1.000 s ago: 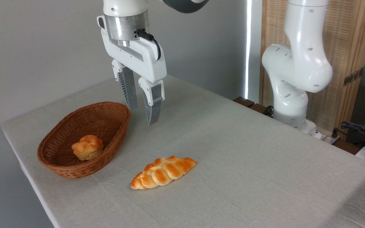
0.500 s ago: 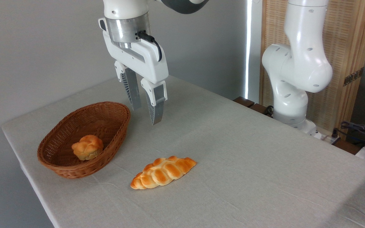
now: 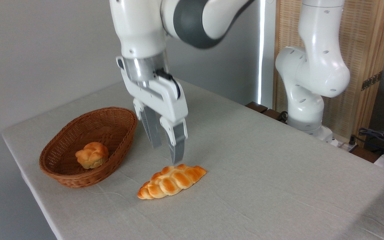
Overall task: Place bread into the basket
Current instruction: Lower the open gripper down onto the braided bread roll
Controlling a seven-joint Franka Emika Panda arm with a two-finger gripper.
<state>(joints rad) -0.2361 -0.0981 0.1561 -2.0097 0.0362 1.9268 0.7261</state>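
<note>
Soft, even daylight, fairly sharp focus except for the motion-blurred gripper, faint shadows, one bright window strip (image 3: 262, 50) behind.

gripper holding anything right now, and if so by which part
Nothing is held. The gripper is open and empty, hanging just above the bread, which lies flat on the table outside the basket.

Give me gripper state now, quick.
Gripper: open, holding nothing, just above the bread.
</note>
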